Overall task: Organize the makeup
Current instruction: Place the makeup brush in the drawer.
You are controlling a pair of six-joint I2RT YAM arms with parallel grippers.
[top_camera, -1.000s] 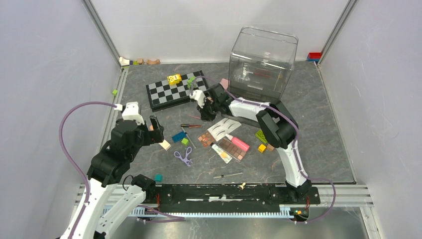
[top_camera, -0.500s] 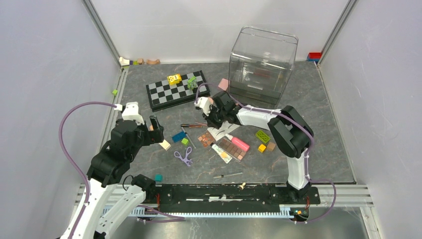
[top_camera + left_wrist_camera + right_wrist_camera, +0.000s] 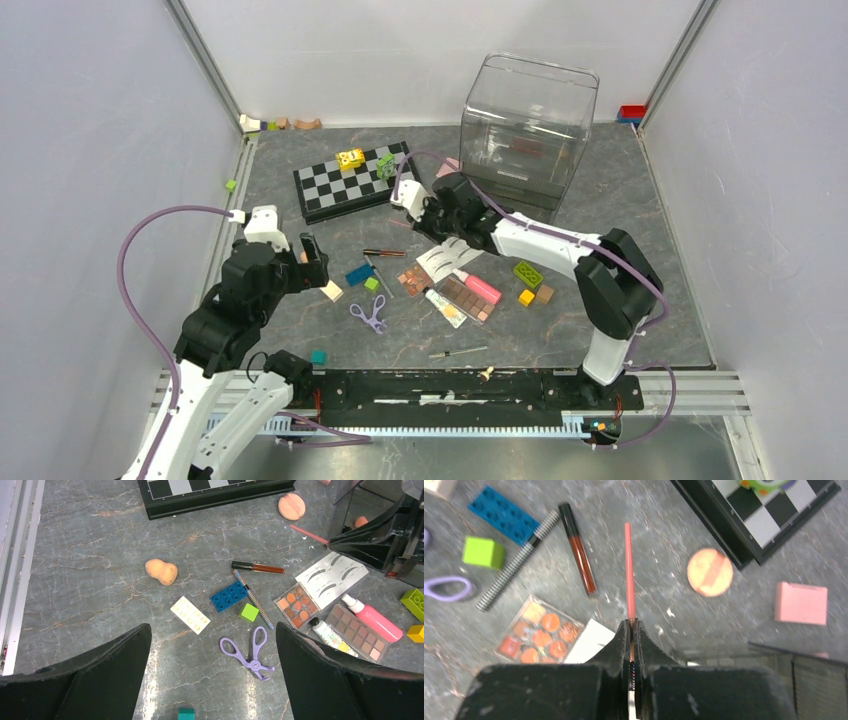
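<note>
Two black grippers: the right gripper (image 3: 631,626) pinches a thin, smooth pink stick (image 3: 627,565) above the mottled grey table (image 3: 664,510); the left gripper (image 3: 211,635) hangs, fingers wide apart.

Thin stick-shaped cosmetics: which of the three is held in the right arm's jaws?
The plain pink pencil, pinched between those shut jaws. The dark-red gloss tube and the black-and-white striped stick lie free.

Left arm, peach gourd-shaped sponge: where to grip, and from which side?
Probably across its narrow waist, from straight above. The peach sponge lies on its side with nothing touching it, so the fingers can drop on both sides. The left gripper is open.
</note>
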